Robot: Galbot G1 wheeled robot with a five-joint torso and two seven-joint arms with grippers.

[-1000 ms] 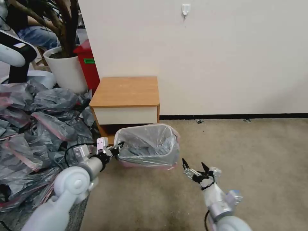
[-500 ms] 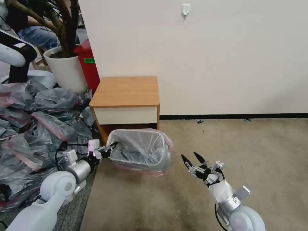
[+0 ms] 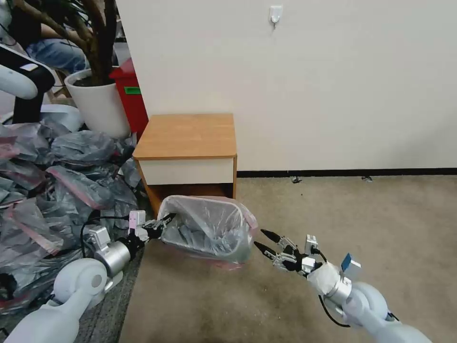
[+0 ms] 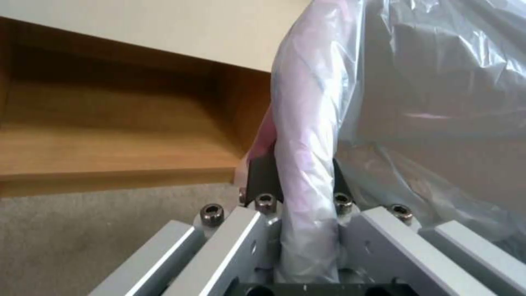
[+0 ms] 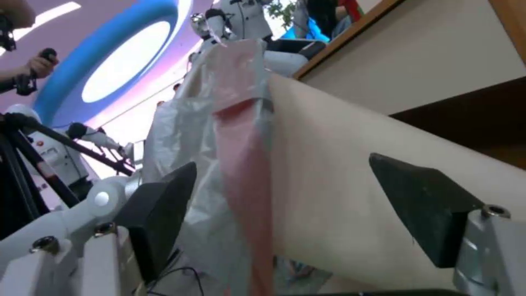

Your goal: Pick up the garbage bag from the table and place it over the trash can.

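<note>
A plain cream wall (image 3: 333,85) with a dark baseboard (image 3: 347,172) meets beige carpet (image 3: 381,214); a white hook (image 3: 275,13) hangs high up.

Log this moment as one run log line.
left gripper: shut on garbage bag at trash can rim | right gripper: open beside can

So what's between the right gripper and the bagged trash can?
Nothing: in the head view only bare carpet separates the open right gripper from the trash can wearing the garbage bag.

See-through grey garbage bag (image 3: 209,228) with pink band, cream trash can (image 5: 351,205), orange-brown table (image 3: 188,136) with white drawer front, beige carpet (image 3: 333,214)
</note>
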